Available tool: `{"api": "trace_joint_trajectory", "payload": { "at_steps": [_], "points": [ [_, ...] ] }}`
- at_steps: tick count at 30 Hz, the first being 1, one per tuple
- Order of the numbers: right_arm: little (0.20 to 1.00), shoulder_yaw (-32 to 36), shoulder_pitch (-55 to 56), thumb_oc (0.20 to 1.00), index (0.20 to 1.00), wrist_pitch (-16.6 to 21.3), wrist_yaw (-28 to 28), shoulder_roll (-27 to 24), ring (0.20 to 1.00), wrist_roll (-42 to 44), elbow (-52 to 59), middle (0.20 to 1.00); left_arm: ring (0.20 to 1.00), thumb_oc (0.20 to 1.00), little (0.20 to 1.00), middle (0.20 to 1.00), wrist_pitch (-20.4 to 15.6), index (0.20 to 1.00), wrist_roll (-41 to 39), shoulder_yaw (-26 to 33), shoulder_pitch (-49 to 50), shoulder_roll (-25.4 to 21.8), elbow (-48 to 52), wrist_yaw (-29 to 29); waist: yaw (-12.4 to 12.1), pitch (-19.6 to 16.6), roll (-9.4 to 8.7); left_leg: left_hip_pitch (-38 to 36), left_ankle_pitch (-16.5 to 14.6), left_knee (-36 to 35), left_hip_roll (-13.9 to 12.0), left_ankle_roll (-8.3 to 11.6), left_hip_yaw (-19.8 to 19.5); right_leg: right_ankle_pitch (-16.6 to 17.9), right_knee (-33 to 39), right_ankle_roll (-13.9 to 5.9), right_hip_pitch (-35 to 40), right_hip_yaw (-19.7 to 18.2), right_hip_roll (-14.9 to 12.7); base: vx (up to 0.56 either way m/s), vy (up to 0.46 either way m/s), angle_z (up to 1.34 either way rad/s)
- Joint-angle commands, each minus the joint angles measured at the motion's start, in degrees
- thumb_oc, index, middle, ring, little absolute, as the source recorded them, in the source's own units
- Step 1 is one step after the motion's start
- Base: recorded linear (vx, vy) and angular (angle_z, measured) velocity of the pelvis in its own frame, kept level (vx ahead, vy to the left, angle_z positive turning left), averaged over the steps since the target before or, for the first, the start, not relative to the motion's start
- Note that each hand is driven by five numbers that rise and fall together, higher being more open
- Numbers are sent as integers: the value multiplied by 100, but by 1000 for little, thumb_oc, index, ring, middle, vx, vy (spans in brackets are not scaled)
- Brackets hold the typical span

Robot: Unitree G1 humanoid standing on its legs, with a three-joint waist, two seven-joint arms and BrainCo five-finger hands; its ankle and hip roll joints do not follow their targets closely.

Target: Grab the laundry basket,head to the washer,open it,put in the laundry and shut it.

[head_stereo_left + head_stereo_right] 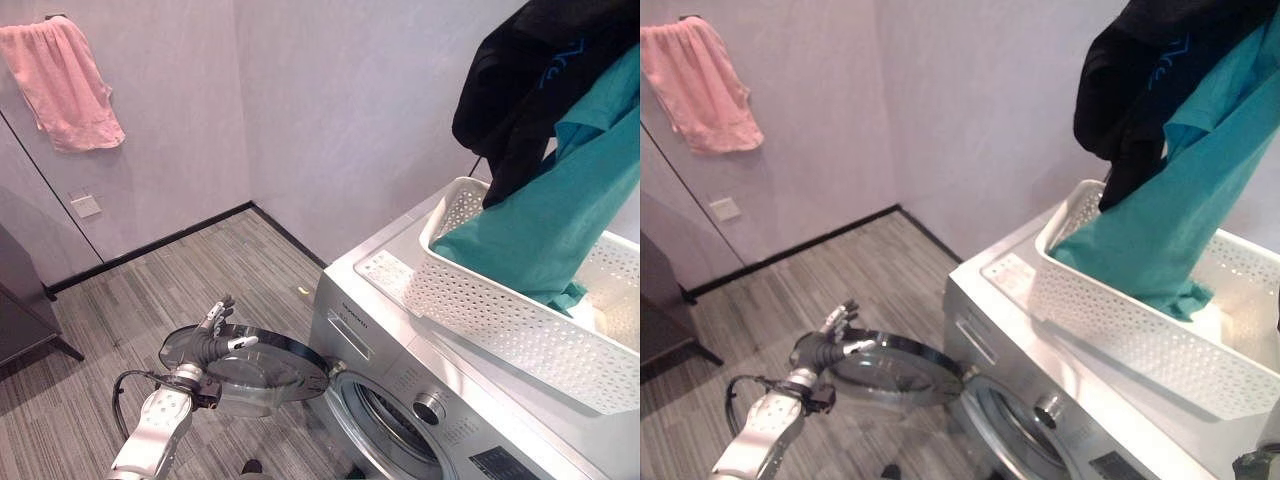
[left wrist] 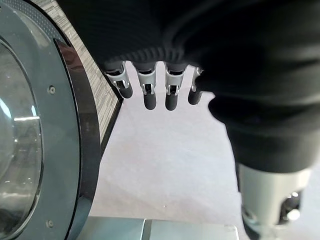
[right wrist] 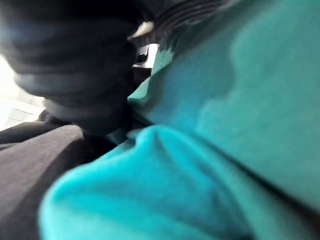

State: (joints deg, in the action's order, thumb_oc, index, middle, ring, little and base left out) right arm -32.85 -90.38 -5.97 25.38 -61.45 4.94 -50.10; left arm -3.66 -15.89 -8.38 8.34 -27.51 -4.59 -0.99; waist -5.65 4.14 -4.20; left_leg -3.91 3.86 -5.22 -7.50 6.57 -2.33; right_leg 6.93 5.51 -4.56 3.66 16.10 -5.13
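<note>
A pink towel [image 1: 62,80] hangs on the wall at far left. My left hand [image 1: 214,337] is low beside the washer door [image 1: 262,371], which stands swung wide open; my fingers [image 2: 148,92] are straight and relaxed, holding nothing, close to the door's rim, though contact is hard to judge. The washer [image 1: 400,390] sits to the right, its drum opening partly cut off at the bottom. On its top rests the white laundry basket [image 1: 500,318]. A teal garment [image 1: 560,200] and a black garment [image 1: 520,80] hang lifted above it, the teal's lower end still in the basket. My right hand [image 3: 75,65] is up among that cloth; its fingers are buried, gripping it.
</note>
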Motion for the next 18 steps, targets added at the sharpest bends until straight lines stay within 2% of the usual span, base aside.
{"api": "trace_joint_trajectory", "payload": {
  "at_steps": [1, 9, 18],
  "points": [
    [200, -437, -1232, 200, 200, 318, 24, -87, 200, 197, -210, 200, 1000, 1000, 1000, 1000, -454, 1000, -219, -308, -404, -488, 193, -13, -77, -284, -202, 243, -572, 22, -228, -62, -21, -756, -64, -484, 294, 82, -592, 0, 0, 0],
    [200, -826, -1730, 200, 200, 386, 16, 257, 200, 447, -748, 200, 1000, 1000, 1000, 1000, -521, 1000, -325, -315, -712, -601, 554, -95, -66, -337, -220, 251, -568, 22, -218, -39, -34, -749, -53, -493, 294, 86, -591, 0, 0, 0],
    [200, -1450, -2539, 200, 200, 287, 264, 376, 200, 160, -1067, 200, 1000, 1000, 1000, 1000, -536, 1000, -414, -491, -880, -646, 545, -57, -61, -437, -271, 246, -571, 22, -226, -19, -3, -732, -51, -515, 267, 83, -592, 0, 0, 0]
  ]
}}
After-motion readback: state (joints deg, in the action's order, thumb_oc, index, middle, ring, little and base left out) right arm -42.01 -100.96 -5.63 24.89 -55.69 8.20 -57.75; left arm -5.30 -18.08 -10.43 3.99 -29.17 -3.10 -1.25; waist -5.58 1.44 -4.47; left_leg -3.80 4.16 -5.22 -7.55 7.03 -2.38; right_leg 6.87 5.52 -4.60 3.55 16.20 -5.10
